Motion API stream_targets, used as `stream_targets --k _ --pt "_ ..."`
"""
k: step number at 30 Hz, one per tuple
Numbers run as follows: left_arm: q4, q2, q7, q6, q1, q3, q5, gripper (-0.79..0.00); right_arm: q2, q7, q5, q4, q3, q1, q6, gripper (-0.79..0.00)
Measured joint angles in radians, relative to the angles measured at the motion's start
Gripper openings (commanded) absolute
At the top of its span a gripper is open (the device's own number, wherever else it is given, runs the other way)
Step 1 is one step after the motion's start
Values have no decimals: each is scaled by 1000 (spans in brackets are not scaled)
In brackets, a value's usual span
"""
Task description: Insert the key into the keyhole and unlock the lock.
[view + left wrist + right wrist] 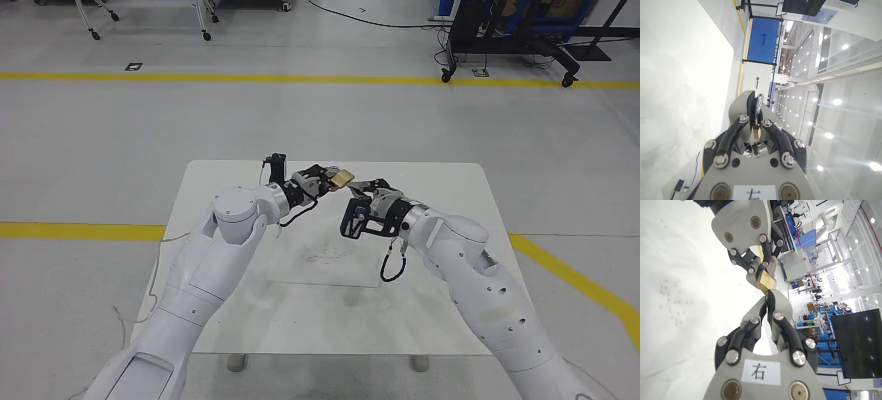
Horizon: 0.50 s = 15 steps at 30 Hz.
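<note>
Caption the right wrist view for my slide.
Right gripper holds the key at the base of the brass lock gripped by the left gripper above the table.

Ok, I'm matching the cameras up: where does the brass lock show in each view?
Top view: lock near the table's far edge, at the left gripper's tip.
Left wrist view: brass edge between that gripper's fingers.
Right wrist view: between the left gripper and the right gripper.
Shared landmark: the left gripper clamped on it.
</note>
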Motion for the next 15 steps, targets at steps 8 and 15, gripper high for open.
stream_targets --k 8,15 --pt "-17 5 -41 -73 5 10 71 -785 -10 -36 310 60 63 -28 -22 -785" --pt "-83 21 -22 -267 36 14 274 -785 -9 -53 585 104 117 -42 -100 -785"
